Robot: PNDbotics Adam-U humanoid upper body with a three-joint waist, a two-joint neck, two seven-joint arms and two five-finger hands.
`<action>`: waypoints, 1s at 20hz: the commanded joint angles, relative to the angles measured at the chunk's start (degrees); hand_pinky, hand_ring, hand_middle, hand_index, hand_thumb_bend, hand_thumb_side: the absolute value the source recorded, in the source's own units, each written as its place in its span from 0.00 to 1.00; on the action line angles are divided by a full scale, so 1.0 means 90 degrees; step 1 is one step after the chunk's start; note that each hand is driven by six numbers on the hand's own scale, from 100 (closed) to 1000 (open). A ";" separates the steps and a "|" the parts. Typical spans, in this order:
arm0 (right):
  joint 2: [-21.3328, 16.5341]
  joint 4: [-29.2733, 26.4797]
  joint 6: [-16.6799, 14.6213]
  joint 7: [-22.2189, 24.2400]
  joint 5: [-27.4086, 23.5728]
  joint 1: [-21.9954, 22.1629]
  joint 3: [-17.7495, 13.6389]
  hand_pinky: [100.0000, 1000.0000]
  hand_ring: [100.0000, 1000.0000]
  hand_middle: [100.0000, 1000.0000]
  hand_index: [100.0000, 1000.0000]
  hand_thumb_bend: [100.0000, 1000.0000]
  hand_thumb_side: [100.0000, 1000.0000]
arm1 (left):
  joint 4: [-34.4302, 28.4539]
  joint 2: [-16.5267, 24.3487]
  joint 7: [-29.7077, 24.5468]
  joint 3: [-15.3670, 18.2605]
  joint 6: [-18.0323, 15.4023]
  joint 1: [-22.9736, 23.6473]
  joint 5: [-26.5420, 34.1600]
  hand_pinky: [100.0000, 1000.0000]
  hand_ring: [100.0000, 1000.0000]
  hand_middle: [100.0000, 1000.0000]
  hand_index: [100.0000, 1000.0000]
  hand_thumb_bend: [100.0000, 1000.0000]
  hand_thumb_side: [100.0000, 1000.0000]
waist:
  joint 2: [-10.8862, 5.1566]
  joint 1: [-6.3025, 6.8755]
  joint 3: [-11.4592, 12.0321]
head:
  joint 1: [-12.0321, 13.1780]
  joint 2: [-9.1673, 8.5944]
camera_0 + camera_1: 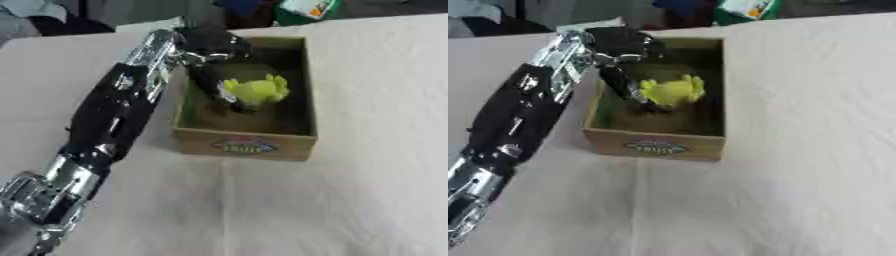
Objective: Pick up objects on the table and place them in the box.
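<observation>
The robot's left arm [114, 112] is seen entering from the lower left corner and is stretched diagonally up across the cloth-covered table [367, 150], its black shell and silver joints angled toward the cardboard box [245, 142]. At the wrist the arm is bent over the box's left wall, so that the left hand [210, 82] is lowered into the open top, fingers pointing mostly sideways.

Inside the box, a yellow-green object [256, 90] lies near the fingertips; the dark fingers appear to be near its left side, but the hand is judged to be spread rather than closed on the object. Whether the object is resting on the box floor or is suspended just above it cannot be told from either view. The reach over the wall is judged to have served a release well within the box, away from the rim.

The box is set near the far middle of the table, with a printed label shown on its front wall. To the right of the box, only bare cloth is shown, and no other loose item is visible on the table. The right hand is not shown in either view. The placing step is judged to be almost done, with only the hand's withdrawal outstanding.
</observation>
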 commanded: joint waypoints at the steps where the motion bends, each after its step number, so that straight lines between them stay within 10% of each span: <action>1: -0.0113 -0.0127 -0.0084 -0.0109 -0.0030 0.0012 -0.0149 0.87 0.80 0.84 0.99 0.00 0.85 | -0.0533 0.0077 0.0290 0.0401 0.0254 -0.0047 0.0302 0.63 0.79 0.70 0.92 0.25 1.00 | -0.0191 -0.0074 0.0101 | -0.0134 0.0114; 5: -0.0169 -0.0127 -0.0167 -0.0333 -0.0003 0.0146 -0.0284 0.86 0.80 0.84 0.99 0.00 0.85 | -0.1139 0.0012 0.0664 0.0972 0.0627 0.0054 0.0676 0.56 0.70 0.60 0.86 0.00 0.98 | -0.0235 -0.0156 0.0342 | -0.0329 0.0152; 20: -0.0428 -0.0127 -0.0169 -0.0849 0.0383 0.0747 -0.0625 0.86 0.80 0.84 0.99 0.00 0.85 | -0.3446 -0.0356 0.2084 0.1762 0.2047 0.1703 0.2096 0.33 0.50 0.44 0.75 0.00 0.72 | -0.0414 -0.0375 0.1393 | -0.1905 0.0363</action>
